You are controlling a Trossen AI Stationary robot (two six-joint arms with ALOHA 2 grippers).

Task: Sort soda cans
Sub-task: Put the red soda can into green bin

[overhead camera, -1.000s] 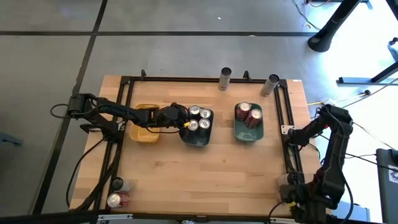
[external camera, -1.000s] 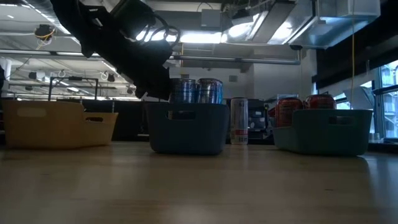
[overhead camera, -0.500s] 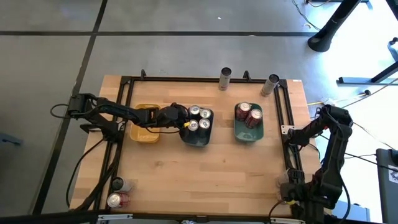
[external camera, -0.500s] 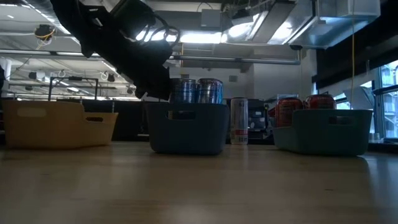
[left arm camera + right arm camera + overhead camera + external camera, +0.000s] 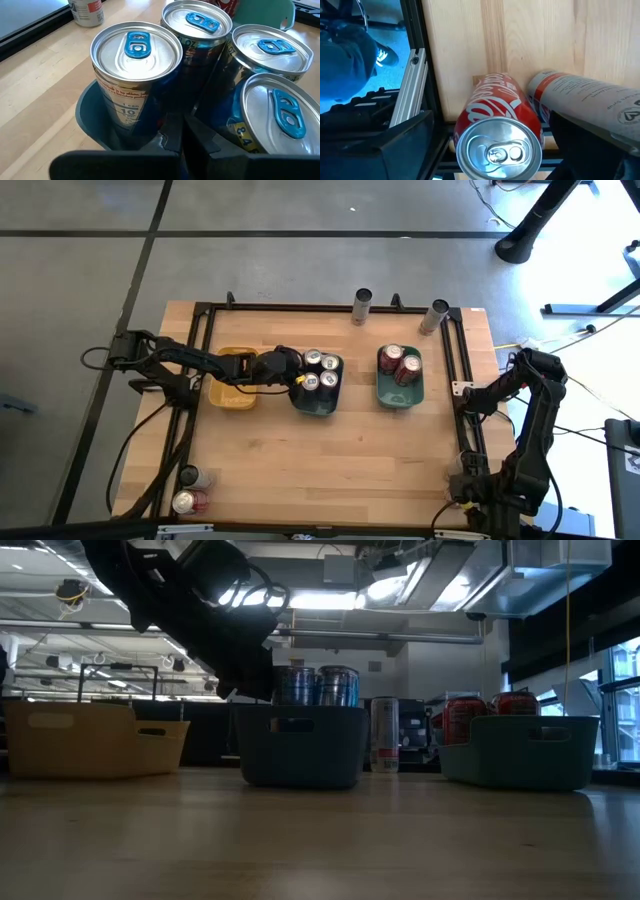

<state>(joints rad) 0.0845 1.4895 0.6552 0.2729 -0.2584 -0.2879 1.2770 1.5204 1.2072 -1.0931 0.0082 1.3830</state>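
**Backing the left claw away from a full tray without tipping anything**

Starting with the high view: the grey-blue tray is my landmark. Four blue-tab cans stand packed inside it. The left gripper sits right at the tray's edge on the yellow tray side, pinched fully closed with nothing in it. Two red cans stand in the teal tray, off to the other side of the grey-blue one. Two more cans stand at the table's far rail, and a couple stand at the near corner on the left arm's side. The right arm is folded up well away, past the teal tray.

Low view: the left arm hangs over the grey-blue tray's rim, can tops poking above the wall. Not much room there.

Left wrist view: the closed fingers are just above the tray's rim, tucked between the cans. Nearest can is practically touching them.

Right wrist view: the right gripper, far from the grey-blue tray, is spread wide around nothing. A red can stands upright straight ahead, a silver-grey one just beside it.

My take: lift the left claw straight up, no sideways drift, or it'll knock that near can. Then go for the loose ones.
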